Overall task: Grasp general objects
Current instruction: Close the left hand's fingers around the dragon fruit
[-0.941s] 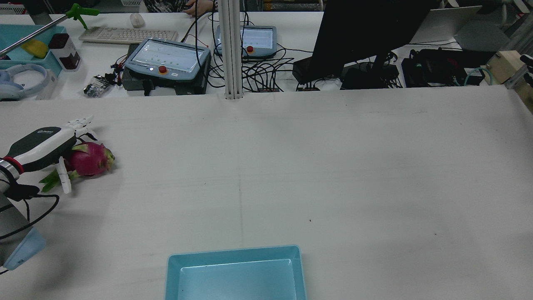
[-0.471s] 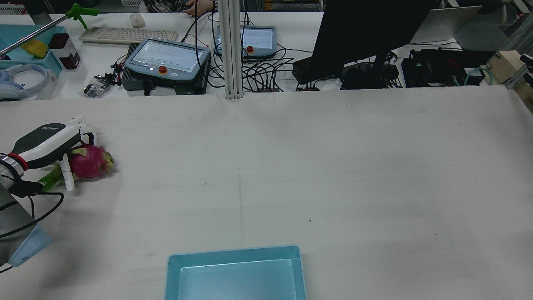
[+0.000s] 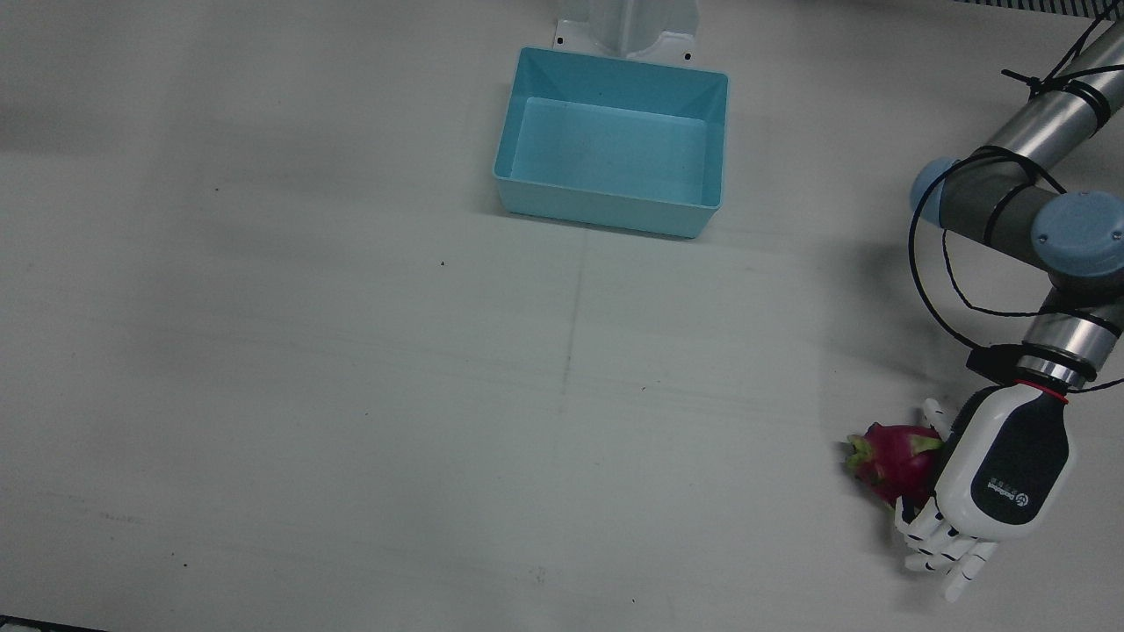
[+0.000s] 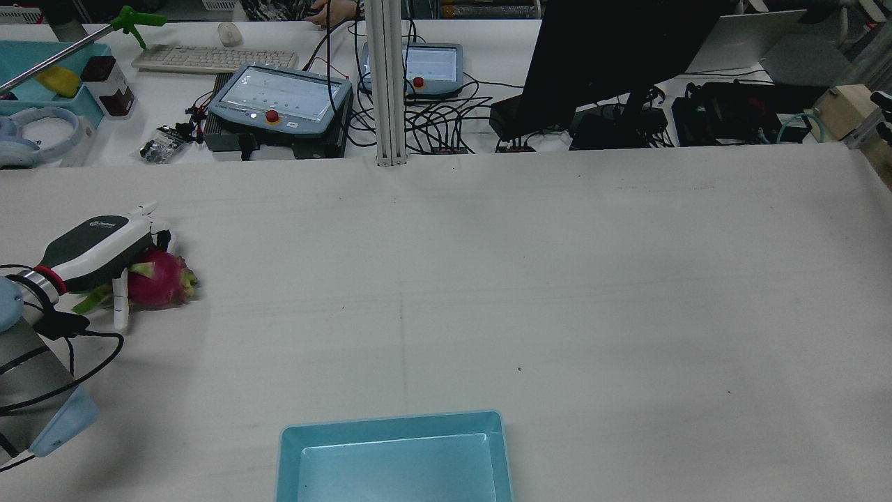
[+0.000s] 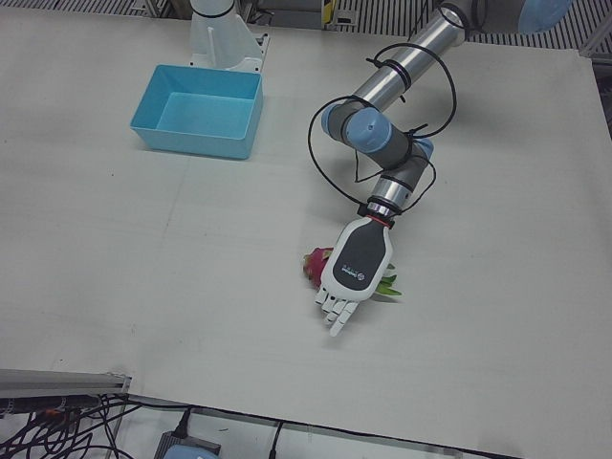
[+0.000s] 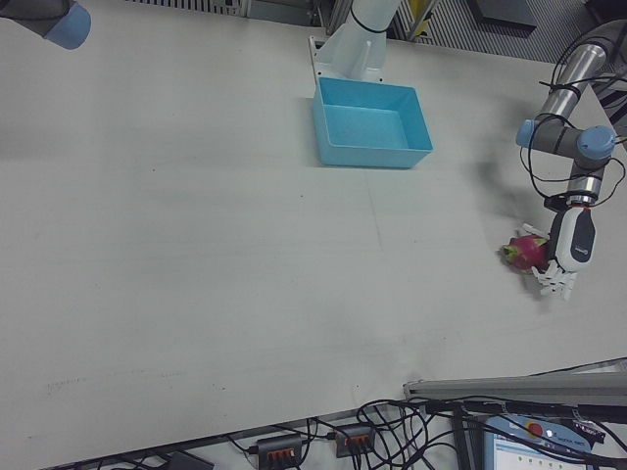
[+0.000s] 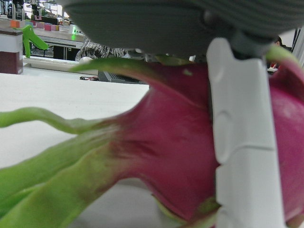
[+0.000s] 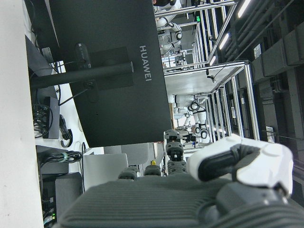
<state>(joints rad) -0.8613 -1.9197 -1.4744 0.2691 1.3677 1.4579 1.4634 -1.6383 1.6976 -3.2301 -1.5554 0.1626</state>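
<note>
A pink dragon fruit (image 3: 887,456) with green leaf tips lies on the white table at the robot's far left, also seen in the rear view as the dragon fruit (image 4: 164,279). My left hand (image 3: 992,478) lies palm-down over it, covering its stem half. The fingers (image 3: 944,553) stretch past the fruit on the far side. The thumb (image 7: 242,142) rests against the fruit's near flank. The fingers are not wrapped round it. My right hand (image 8: 237,166) shows only as a palm edge, fingertips and thumb in its own view, aimed at a dark monitor.
A light blue bin (image 3: 606,211) stands at the table's edge between the arms' bases, and nothing lies in it. Beyond the far table edge are teach pendants (image 4: 279,97), cables and a monitor (image 4: 613,56). The left arm's wrist (image 3: 1076,233) hangs above the table near the fruit.
In the rear view my left hand has slid a little to the right and sunk lower over the dragon fruit. The fruit has shifted slightly to the right, and the fingers have bent down more.
</note>
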